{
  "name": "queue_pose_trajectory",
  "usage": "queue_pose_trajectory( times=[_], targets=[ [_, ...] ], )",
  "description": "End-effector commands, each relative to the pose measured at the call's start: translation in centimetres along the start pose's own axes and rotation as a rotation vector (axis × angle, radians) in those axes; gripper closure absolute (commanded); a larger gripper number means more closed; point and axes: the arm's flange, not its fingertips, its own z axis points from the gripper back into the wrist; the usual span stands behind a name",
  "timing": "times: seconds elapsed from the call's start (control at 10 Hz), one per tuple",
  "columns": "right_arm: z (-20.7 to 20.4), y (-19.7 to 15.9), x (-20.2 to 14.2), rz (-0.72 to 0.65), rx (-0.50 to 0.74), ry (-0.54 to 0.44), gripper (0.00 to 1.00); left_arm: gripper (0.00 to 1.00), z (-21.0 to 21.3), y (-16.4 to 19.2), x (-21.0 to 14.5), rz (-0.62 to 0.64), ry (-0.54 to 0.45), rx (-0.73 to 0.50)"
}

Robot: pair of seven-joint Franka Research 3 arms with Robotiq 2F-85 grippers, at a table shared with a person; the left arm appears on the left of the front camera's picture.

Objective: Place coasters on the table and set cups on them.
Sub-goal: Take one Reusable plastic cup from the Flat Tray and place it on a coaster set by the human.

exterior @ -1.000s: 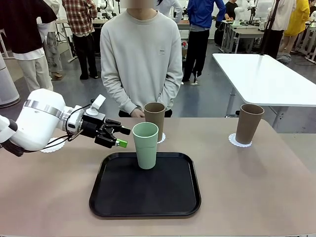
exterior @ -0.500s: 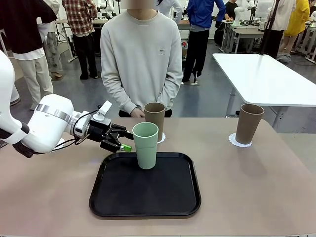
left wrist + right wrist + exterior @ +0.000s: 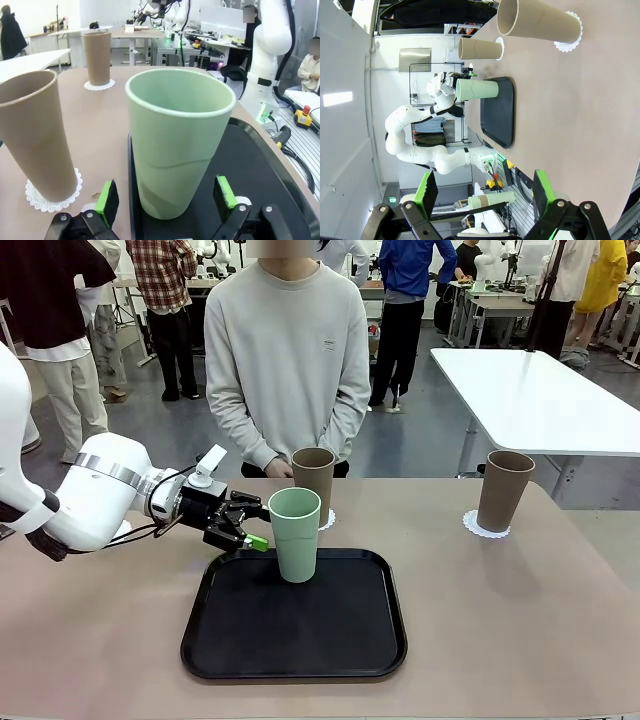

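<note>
On the black tray (image 3: 300, 640) near the middle of the beige desk (image 3: 520, 610), the mint green cup (image 3: 294, 533) is seen standing upright near the middle of the tray's far edge. The left gripper (image 3: 255, 526) is held level just beside this cup, its fingers (image 3: 106, 197) spread wide just short of the cup's lower half, so nothing is grasped. Two brown cups are set on white coasters on the desk: one (image 3: 313, 483) just behind the green cup on a coaster (image 3: 53, 196), the other (image 3: 504, 489) well apart at the far right on a coaster (image 3: 484, 528). From the right wrist camera, the right gripper (image 3: 483, 192) is seen released and empty above the desk.
</note>
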Motion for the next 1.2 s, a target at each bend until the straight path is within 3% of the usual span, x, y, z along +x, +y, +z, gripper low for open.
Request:
queue_pose_trajectory(
  times=[0.0,1.1],
  targets=[
    [0.0,0.0,-0.1,-0.002,0.0,-0.002,0.0,0.0,-0.1,-0.4,-0.5,-0.071,-0.029,-0.047],
    [0.0,0.0,-0.1,-0.002,0.0,-0.002,0.0,0.0,-4.2,0.7,-0.7,-0.075,0.016,-0.118]
  ],
)
